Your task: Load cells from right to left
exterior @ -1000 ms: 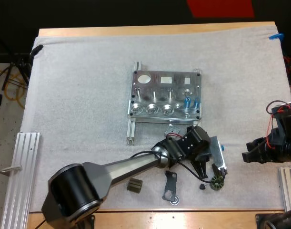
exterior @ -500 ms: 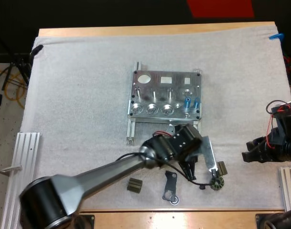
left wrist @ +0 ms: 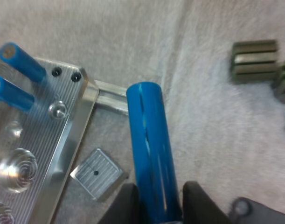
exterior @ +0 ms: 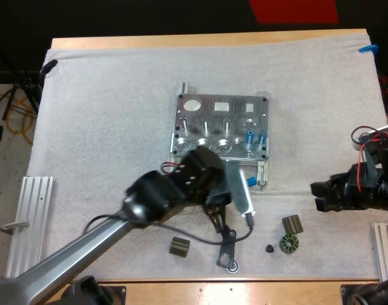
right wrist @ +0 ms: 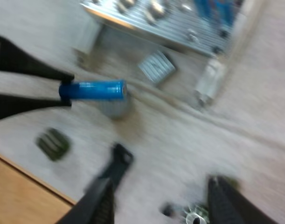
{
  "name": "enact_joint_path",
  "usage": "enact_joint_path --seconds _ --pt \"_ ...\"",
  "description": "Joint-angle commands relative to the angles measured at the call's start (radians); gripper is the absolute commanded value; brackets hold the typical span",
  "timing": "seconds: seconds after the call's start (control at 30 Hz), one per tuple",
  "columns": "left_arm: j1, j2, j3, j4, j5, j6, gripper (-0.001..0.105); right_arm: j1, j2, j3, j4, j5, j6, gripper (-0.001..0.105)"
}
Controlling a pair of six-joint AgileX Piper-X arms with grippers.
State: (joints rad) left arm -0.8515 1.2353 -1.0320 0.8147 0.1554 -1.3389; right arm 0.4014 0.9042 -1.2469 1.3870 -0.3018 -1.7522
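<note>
Blue and smooth, a round cylinder [left wrist: 151, 158] sits gripped at its base by the black left jaws, long axis running out over the rail [left wrist: 112, 100] at a corner of the ribbed metal fixture [exterior: 222, 127], mid-frame in the high view. At the right edge, the right jaws stand apart, empty.

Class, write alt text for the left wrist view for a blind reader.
The left end effector grips a blue cylinder near a corner of the metal fixture, where two blue cells stand; a square plate lies beside it.
</note>
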Motion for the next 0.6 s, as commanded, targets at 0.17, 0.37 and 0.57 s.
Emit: enact_joint_path --seconds 0.17,0.37,0.57 --pt "0.044 -0.179 -0.001 0.072 0.071 0.006 0.0 -0.003 0.02 -0.001 -0.129 -0.23 0.069 0.046" --pt "0.046 -0.292 -0.001 0.106 0.112 0.006 0.0 0.0 0.079 -0.001 -0.207 -0.412 0.158 0.046" --pt "0.046 -0.343 -0.001 0.107 0.112 0.006 0.0 0.045 0.116 -0.001 -0.216 -0.467 0.181 0.046"
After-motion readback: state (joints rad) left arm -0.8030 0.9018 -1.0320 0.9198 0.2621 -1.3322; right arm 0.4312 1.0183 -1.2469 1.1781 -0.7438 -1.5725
